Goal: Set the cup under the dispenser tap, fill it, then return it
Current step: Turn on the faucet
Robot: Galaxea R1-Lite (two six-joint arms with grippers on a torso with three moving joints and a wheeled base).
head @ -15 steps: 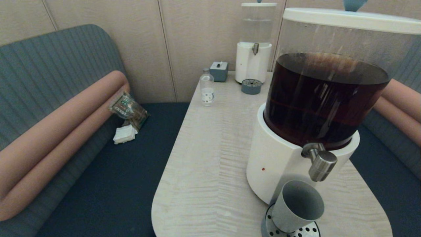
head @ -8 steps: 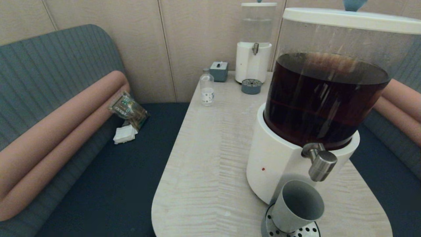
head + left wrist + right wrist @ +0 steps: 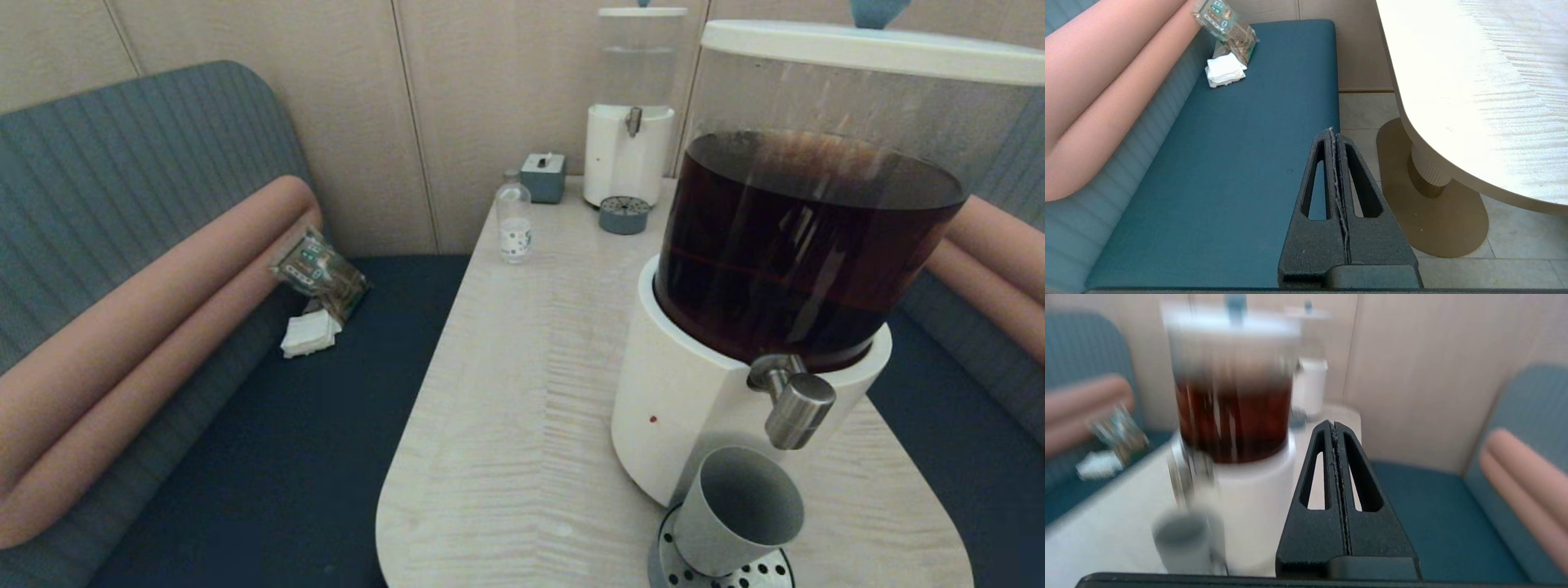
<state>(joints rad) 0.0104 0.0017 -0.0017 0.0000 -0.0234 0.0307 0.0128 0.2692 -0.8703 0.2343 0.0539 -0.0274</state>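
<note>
The grey-green cup [image 3: 735,510] stands empty on the perforated steel drip tray [image 3: 759,572], just below the brushed-steel dispenser tap [image 3: 796,404] of the large white-based dispenser [image 3: 694,408] holding dark brown liquid. Neither gripper appears in the head view. My right gripper [image 3: 1334,424] is shut and empty, off to the right of the dispenser; the cup [image 3: 1186,543] and tap [image 3: 1186,477] show blurred beside it. My left gripper [image 3: 1332,131] is shut and empty, high over the blue bench seat [image 3: 1241,163] to the left of the table.
At the table's far end stand a small clear-liquid dispenser [image 3: 629,139], its round grey drip tray [image 3: 624,215], a small clear bottle [image 3: 514,220] and a grey box [image 3: 544,175]. A snack packet [image 3: 318,273] and white napkins [image 3: 310,333] lie on the left bench.
Nothing differs in the head view; the cup stays under the tap. The blur in the right wrist view suggests that arm is moving.
</note>
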